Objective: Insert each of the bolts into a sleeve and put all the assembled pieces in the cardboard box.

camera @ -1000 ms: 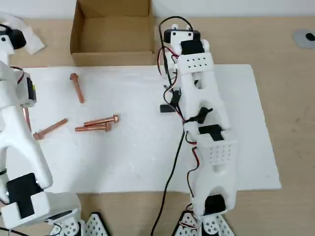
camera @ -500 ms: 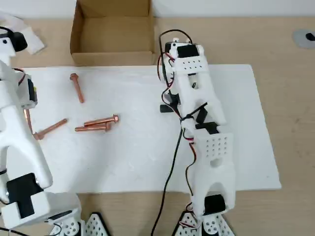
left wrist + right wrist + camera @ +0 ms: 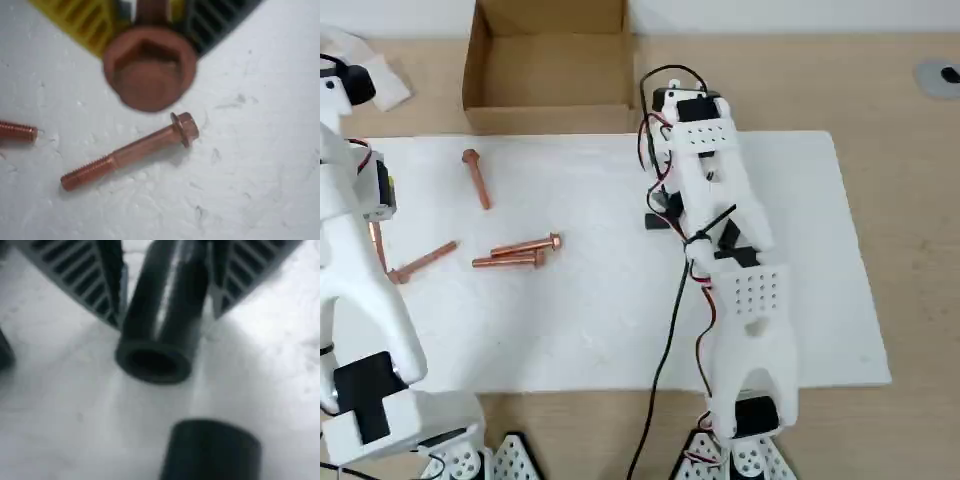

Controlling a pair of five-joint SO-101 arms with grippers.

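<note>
Since a second ago the right arm (image 3: pixel 720 200) has folded back a little toward its base, so its far end now lies slightly farther from the cardboard box (image 3: pixel 550 120). The left arm (image 3: pixel 355 260) and the loose bolts have kept their places.

The right gripper (image 3: pixel 165 270) is closed around a black sleeve (image 3: pixel 160 320). The sleeve sits between the ribbed fingers (image 3: pixel 80 275) with its open end pointing down at the white mat (image 3: pixel 610 330). A second sleeve (image 3: pixel 212 450) lies on the mat close beside it.

The left gripper (image 3: pixel 150 12) is clamped on a copper bolt (image 3: pixel 149 67). It grips the shank between a yellow finger (image 3: pixel 85 20) and a black finger (image 3: pixel 215 20), and the hexagonal head hangs above the mat. From above, this held bolt shows as a copper strip beside the left arm, near the mat's left edge.

Four loose bolts lie on the left half of the mat:
- The lone bolt (image 3: pixel 477 178) lies nearest the box.
- The slanted bolt (image 3: pixel 420 262) lies just beside the left arm, and the left wrist view shows it flat on the mat just under the held head.
- The paired bolts (image 3: pixel 520 252) lie close side by side toward the middle.

The cardboard box stands open-topped on the wooden surface (image 3: pixel 900 200), just past the mat's far edge.
</note>
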